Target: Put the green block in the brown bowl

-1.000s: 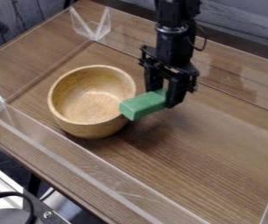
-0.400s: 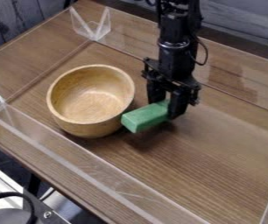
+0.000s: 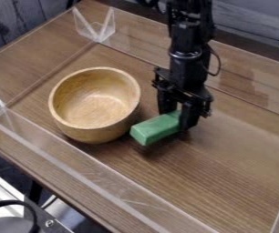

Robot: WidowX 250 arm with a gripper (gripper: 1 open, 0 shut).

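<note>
One green block (image 3: pixel 156 129), likely light, stiff, smooth; I have my gripper (image 3: pixel 176 113) pinching its far end, best held mid-length.

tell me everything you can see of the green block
The green block is a small, elongated bar in one solid green, smooth-looking, its material unclear. It is tilted, its near lower end close to the table, though contact there can't be made out. Its far end is gripped by the black gripper, which hides that part. It sits just right of the brown bowl in the picture, outside it.
</note>
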